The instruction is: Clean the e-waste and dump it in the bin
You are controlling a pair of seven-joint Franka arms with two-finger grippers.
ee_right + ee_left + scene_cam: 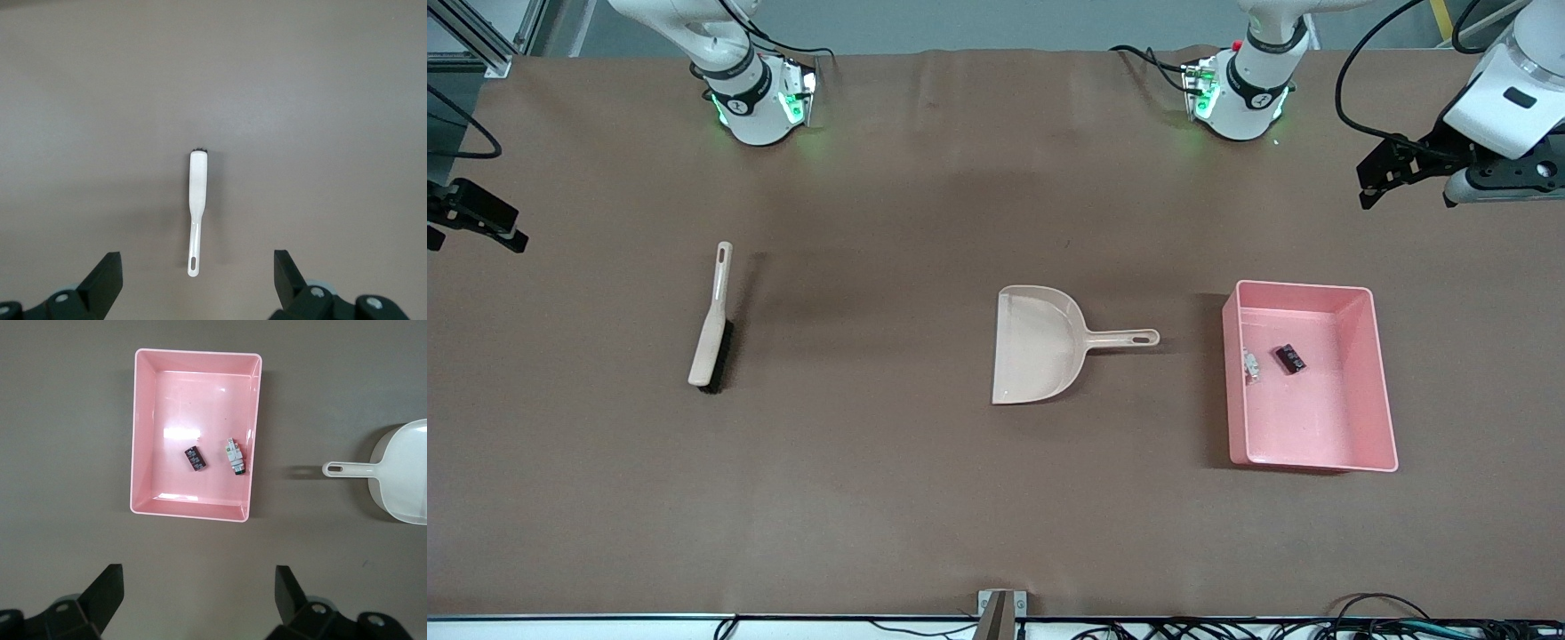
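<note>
The pink bin (1384, 382) sits toward the left arm's end of the table, and both pieces of e-waste lie inside it: a whitish-grey oblong (1251, 364) and a dark block (1290, 358). The left wrist view shows the bin (144, 433) from above with the oblong (233, 457) and the dark block (195, 459) on its floor. My left gripper (1383, 178) (199, 587) hangs open and empty over bare table near that bin. My right gripper (480, 220) (197, 268) hangs open and empty over the right arm's end, with the brush (197, 200) below it.
A beige dustpan (1036, 347) (408, 473) lies mid-table, its handle pointing at the bin. A beige brush with dark bristles (713, 322) lies toward the right arm's end. Brown cloth covers the table (925, 498).
</note>
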